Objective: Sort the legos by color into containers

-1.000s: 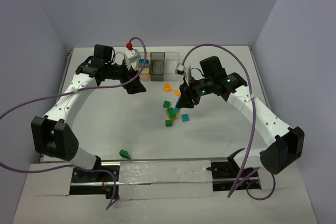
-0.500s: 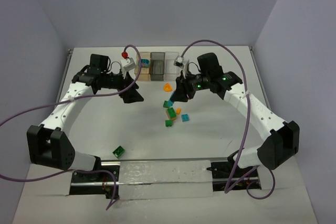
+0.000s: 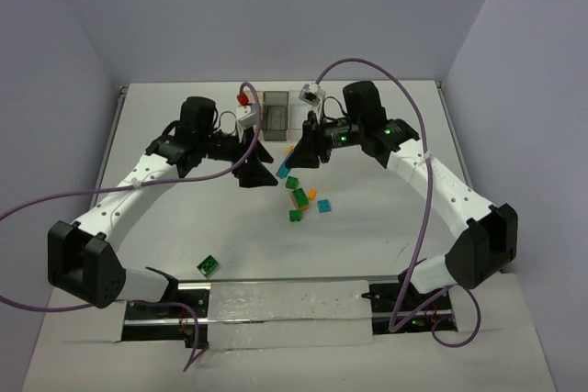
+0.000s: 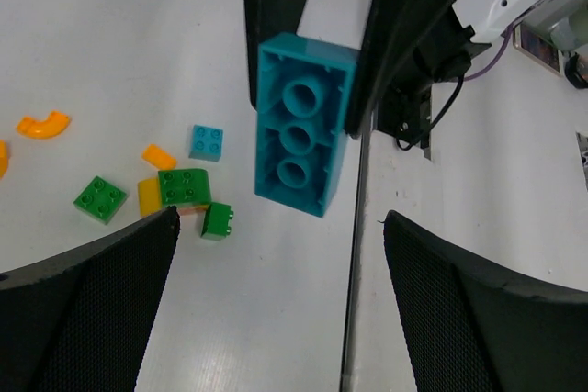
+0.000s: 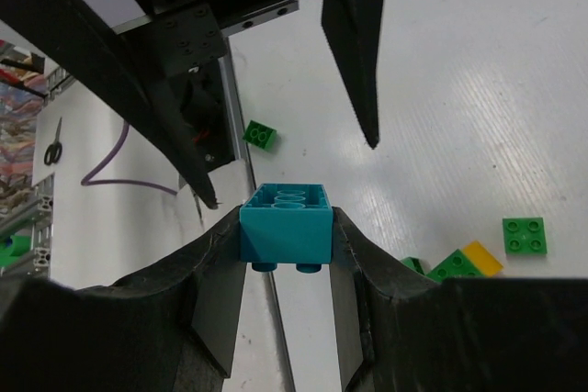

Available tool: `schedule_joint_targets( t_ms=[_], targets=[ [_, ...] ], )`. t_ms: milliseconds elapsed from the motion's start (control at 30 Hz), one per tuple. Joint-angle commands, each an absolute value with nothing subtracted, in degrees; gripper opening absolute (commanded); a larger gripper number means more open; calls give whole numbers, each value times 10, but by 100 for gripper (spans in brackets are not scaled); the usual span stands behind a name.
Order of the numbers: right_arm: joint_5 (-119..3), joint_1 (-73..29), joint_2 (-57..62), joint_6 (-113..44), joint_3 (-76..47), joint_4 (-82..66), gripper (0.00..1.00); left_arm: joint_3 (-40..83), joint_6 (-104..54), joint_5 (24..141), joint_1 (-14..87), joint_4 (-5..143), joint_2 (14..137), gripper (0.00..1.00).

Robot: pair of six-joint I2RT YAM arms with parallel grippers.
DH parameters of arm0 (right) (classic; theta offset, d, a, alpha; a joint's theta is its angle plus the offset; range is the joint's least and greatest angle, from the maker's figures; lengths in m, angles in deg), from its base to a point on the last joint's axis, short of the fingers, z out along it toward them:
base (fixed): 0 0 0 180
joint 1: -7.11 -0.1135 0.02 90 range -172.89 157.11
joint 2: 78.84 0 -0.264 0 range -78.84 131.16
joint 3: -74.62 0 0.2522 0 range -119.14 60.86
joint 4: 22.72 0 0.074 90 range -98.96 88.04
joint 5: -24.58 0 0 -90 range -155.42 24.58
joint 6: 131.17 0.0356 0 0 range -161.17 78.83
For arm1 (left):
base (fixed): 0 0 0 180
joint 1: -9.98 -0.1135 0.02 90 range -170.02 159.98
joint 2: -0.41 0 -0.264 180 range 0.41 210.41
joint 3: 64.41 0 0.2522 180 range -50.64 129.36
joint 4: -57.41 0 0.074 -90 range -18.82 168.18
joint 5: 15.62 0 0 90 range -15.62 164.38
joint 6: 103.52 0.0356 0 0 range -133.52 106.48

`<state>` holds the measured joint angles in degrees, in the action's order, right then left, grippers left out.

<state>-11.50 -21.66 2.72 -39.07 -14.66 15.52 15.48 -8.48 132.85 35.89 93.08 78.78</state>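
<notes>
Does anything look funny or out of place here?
Yes. One green lego sits all alone near the front edge of the table, far from the pile of legos in the middle. Nothing looks spilled or broken. The right gripper holds a teal brick in the air beside the open left gripper.

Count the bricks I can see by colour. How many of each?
Green bricks: 4
Orange bricks: 4, one cut off by the picture's edge
Blue-green bricks: 2, one held in the right gripper
Total: 10 in view
</notes>
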Motion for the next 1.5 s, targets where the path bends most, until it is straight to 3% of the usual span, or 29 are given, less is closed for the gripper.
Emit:
schedule_joint_targets(
  t_ms=[0,233,433,600,667,767,800,867,900,933,1000,1067,1200,1333,1467],
  targets=[
    [-92,-229,21,-388,-170,140,0,195,-108,1337,368,894,804,99],
    [-61,-239,27,-389,-174,138,0,188,-178,1403,372,823,809,99],
    [-67,-241,31,-396,-185,147,0,224,-151,1459,373,878,840,76],
    [-64,-241,31,-392,-185,138,0,229,-117,1470,373,909,844,79],
    [-64,-241,33,-391,-187,139,0,231,-107,1472,372,924,845,73],
    [-65,-241,36,-396,-192,145,0,234,-91,1477,373,944,847,50],
    [-65,-241,36,-396,-192,145,0,234,-91,1477,373,944,847,50],
    [-70,-241,36,-395,-193,146,0,234,-86,1473,373,948,847,36],
    [-74,-241,35,-394,-193,147,3,234,-87,1471,372,947,848,31],
    [-85,-241,36,-390,-195,151,15,235,-88,1464,370,947,848,18],
    [-111,-241,38,-387,-202,166,49,237,-90,1451,362,947,847,3],
    [-129,-238,35,-388,-205,182,99,241,-87,1440,341,953,850,0],
    [-169,-199,8,-384,-204,183,100,279,-79,1335,284,977,871,0],
    [-187,-135,-2,-387,-213,191,100,374,-76,1082,255,1000,960,0],
    [-215,-104,-10,-405,-202,200,100,490,-93,929,259,1002,1049,0]
  ],
)
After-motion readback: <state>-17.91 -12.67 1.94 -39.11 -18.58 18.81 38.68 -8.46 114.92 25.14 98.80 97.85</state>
